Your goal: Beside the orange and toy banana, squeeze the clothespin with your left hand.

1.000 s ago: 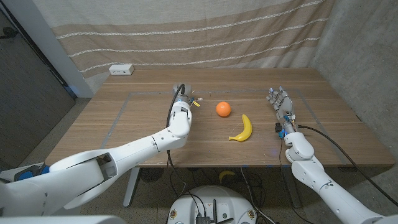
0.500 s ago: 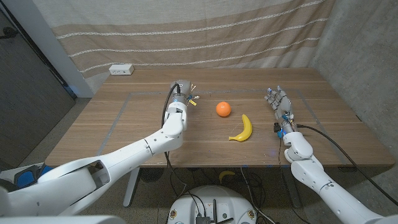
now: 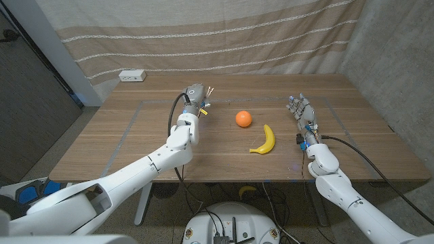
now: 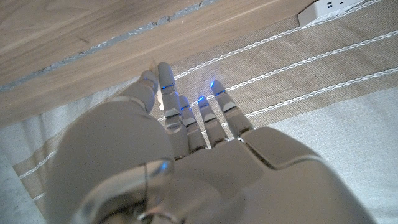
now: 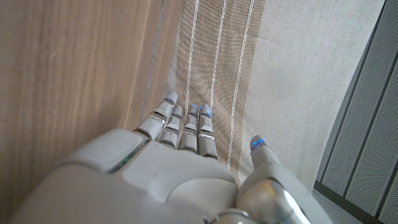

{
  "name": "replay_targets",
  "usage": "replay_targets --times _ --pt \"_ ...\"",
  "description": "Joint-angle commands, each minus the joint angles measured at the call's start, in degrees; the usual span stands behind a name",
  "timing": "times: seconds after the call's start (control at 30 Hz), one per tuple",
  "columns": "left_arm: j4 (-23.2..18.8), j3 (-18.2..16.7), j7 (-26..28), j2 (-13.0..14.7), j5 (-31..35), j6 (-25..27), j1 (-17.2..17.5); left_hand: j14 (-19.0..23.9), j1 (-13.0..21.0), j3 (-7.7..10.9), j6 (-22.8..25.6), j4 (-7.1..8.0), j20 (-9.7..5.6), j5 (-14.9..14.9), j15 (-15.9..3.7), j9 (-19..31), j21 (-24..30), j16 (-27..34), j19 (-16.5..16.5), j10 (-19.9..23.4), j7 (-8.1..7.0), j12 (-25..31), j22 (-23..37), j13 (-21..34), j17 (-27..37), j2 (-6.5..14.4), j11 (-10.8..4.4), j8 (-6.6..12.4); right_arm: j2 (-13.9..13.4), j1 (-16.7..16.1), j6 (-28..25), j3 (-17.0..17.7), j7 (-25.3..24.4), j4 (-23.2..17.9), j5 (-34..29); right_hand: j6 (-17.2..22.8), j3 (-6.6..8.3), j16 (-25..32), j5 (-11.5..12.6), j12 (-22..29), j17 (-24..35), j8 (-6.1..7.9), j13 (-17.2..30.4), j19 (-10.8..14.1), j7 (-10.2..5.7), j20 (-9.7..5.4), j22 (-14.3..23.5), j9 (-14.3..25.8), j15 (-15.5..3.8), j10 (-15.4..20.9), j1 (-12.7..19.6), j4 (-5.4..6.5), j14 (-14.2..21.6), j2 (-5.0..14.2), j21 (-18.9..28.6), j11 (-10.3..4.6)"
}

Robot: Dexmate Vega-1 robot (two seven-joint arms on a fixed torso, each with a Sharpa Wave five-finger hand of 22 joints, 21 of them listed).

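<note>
Left hand [image 3: 196, 94] pinching small yellow wooden clothespin [image 3: 209, 91] (raised above wooden counter [image 3: 135, 135]). Round orange [image 3: 243, 118], yellow toy banana [image 3: 264, 139] nearby. Right hand [image 3: 303, 112] holding nothing, fingers extended.

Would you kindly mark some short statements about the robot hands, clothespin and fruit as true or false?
1. The left robot hand holds the clothespin. True.
2. The orange sits in the right robot hand. False: it lies on the table, and that hand holds nothing.
3. The toy banana lies nearer the robot than the orange. True.
4. The toy banana touches the orange. False: they lie apart.
</note>
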Motion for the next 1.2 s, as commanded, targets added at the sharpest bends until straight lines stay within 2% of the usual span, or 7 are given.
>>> replay_targets --times 0.03,0.5,0.73,1.2 --pt "-1.0 -5.5 8.4 2.2 -7.0 -10.3 4.2 0.4 1.4 0.43 0.5 -0.18 -0.56 0.2 -3.65 5.5 0.6 0.3 0.0 1.2 -0.64 0.0 0.3 0.3 0.2 2.0 -1.10 0.91 -0.1 -0.7 -0.9 -0.6 -1.6 -1.9 -1.6 0.5 -0.12 -0.1 0.2 0.2 0.1 -0.07 0.1 0.3 -0.13 -0.34 0.2 0.2 -0.11 0.6 0.0 -0.10 0.3 1.64 0.3 0.03" --pt "-3.0 -10.9 9.7 4.4 -15.2 -19.5 7.8 0.5 1.2 0.39 0.3 -0.16 -0.72 0.1 -3.95 6.4 0.6 0.2 -0.2 1.3 -0.98 -0.2 0.2 0.3 0.2 2.0 -1.25 1.51 -0.7 -1.2 -2.3 -1.0 -3.2 -4.6 -3.4 0.5 -0.09 -0.2 0.2 0.2 0.1 -0.08 0.2 0.2 -0.14 -0.40 0.2 0.2 -0.18 0.6 0.0 -0.15 0.3 1.67 0.3 0.01" --pt "-3.1 -12.3 9.8 5.9 -17.0 -24.0 8.9 0.3 1.0 0.34 0.1 -0.08 -0.69 0.1 -4.22 7.0 0.8 0.1 0.3 1.1 -1.34 -0.3 0.2 0.3 0.3 2.0 -1.56 1.86 -1.0 -1.4 -3.0 -1.1 -3.9 -5.8 -4.1 0.5 -0.09 -0.2 0.2 0.2 0.1 -0.09 0.2 0.2 -0.13 -0.42 0.2 0.2 -0.23 0.7 0.0 -0.16 0.2 1.68 0.3 0.01" --pt "-4.5 -16.6 4.7 7.7 -25.6 -30.3 10.8 -0.1 0.7 0.27 -0.3 -0.08 -0.68 0.1 -4.32 8.0 1.1 -0.1 0.7 0.3 -1.58 -0.7 0.2 0.3 0.3 2.1 -1.28 2.51 -1.1 -1.6 -3.8 -1.5 -4.9 -7.0 -5.3 0.6 -0.07 -0.2 0.2 0.2 0.1 -0.08 0.2 0.3 -0.10 -0.52 0.2 0.2 -0.22 0.7 0.1 -0.20 0.3 1.71 0.3 0.07"
